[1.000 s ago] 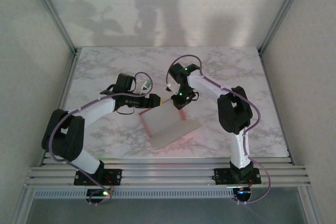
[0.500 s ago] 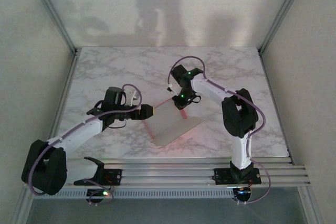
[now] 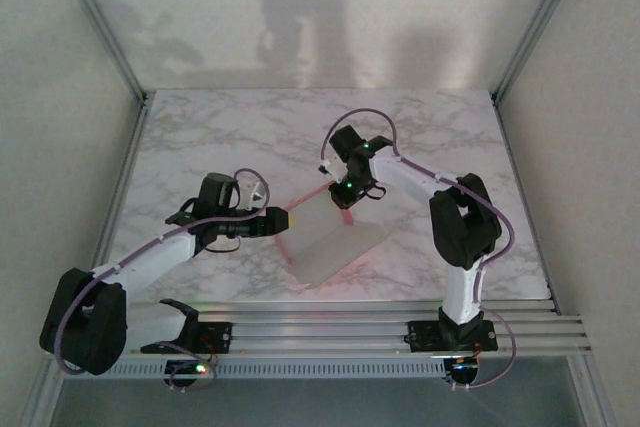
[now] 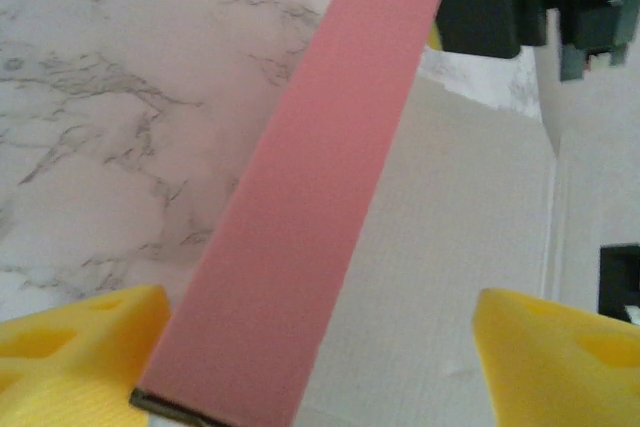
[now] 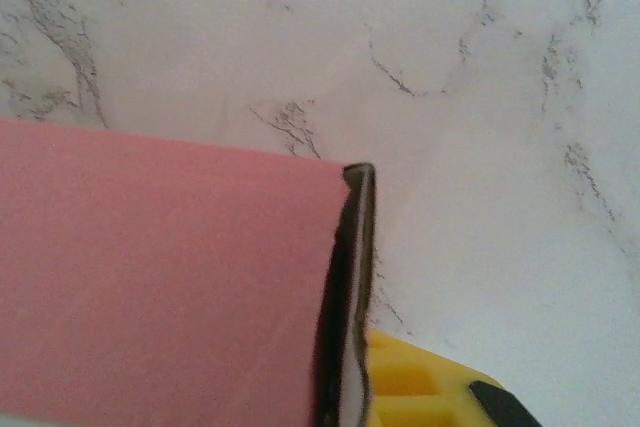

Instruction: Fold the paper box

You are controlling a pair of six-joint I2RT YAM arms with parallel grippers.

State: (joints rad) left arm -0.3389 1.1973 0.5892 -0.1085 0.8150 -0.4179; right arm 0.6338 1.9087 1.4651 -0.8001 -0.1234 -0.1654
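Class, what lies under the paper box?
The marble table lies under the paper box. The patch directly beneath it is covered, so anything there cannot be seen.

White marble-patterned table (image 3: 200, 127), grey veining. Plain pale walls (image 3: 60, 97) on three sides. Aluminium frame posts (image 3: 100, 22); slotted rail (image 3: 320, 332) along near edge. Soft shadows (image 3: 300, 7) at rear.

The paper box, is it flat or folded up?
Partly folded. The paper box has a pink flap standing up beside its white panel, not yet a closed box.
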